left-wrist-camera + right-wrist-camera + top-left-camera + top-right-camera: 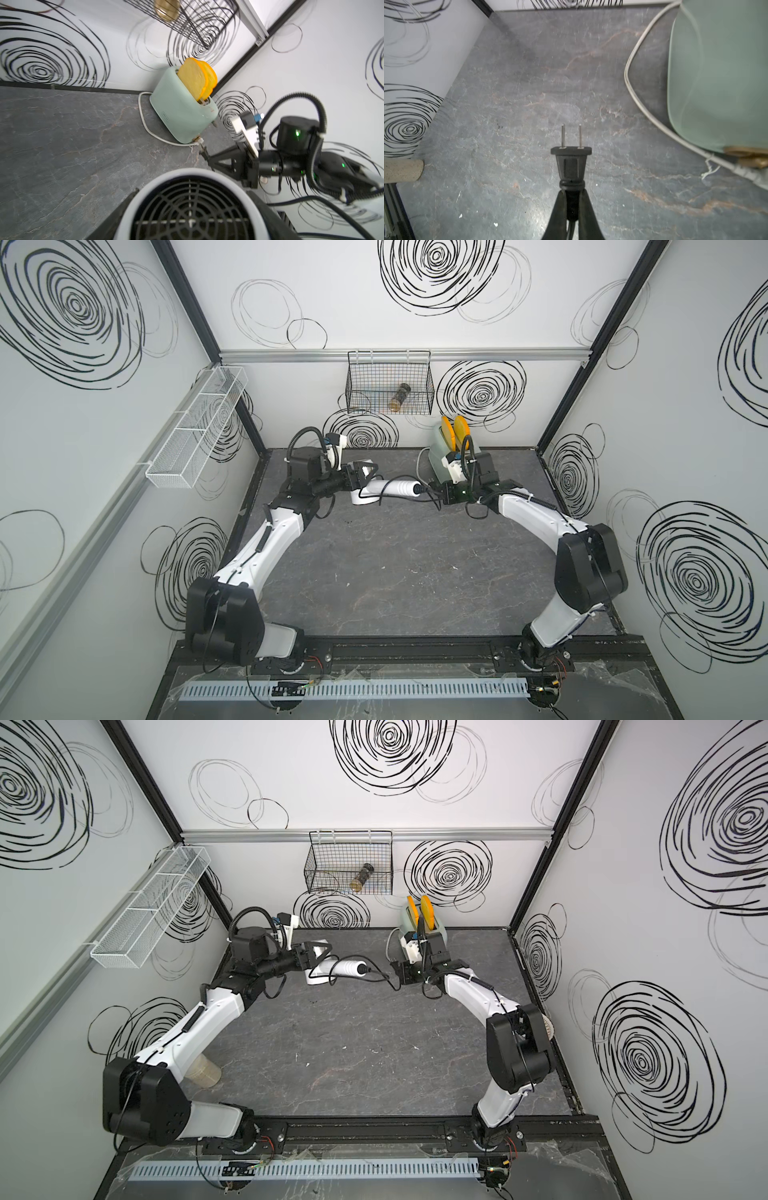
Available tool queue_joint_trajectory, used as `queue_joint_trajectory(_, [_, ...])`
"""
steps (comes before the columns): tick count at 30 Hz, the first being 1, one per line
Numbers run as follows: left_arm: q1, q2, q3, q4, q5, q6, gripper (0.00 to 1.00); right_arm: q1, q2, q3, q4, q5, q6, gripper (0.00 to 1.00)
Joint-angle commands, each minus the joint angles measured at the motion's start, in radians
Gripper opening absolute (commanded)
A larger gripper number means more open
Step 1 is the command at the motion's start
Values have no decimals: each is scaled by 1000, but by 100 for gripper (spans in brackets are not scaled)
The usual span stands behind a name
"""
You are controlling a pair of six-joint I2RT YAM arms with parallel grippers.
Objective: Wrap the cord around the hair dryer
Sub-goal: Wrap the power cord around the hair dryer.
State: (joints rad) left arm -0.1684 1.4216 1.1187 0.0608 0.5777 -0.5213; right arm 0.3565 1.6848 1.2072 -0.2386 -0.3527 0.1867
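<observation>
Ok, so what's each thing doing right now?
dryer, gripped by its head.
left tool, shut on the dryer.
cord, plug end pinched, the rest slack.
right tool, shut on the cord.
toaster, two slices sticking up.
jar, lying on its side in the basket.

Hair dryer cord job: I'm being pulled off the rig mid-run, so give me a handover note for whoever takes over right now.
Left tool: shut on the hair dryer, clamped on its head, handle pointing toward the other tool.
Right tool: shut on the cord, just behind the plug, beside the toaster.
Done: both ends are gripped. One turn seems to cross the handle near the head, but that is not certain.
Left: most of the cord hangs slack between the tools. Wind it round the handle and finish.
</observation>
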Motion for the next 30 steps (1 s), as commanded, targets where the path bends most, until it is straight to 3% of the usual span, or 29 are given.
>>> queue_joint_trajectory(1, [1,21,14,127,-117,-131,0,26,-53,-85,-17,3,6,0])
queue_joint_trajectory(7, [17,51,27,114,-391,-162,0,96,-182,-244,20,12,51,0])
queue_joint_trajectory(14, [53,118,33,166,-569,-215,0,146,-326,-336,-16,63,93,0])
queue_joint_trajectory(23, [111,167,-33,235,-681,-291,0,192,-442,-376,-91,168,106,0])
queue_joint_trajectory(30, [70,234,40,135,-763,-127,0,324,-466,-230,-233,427,26,0])
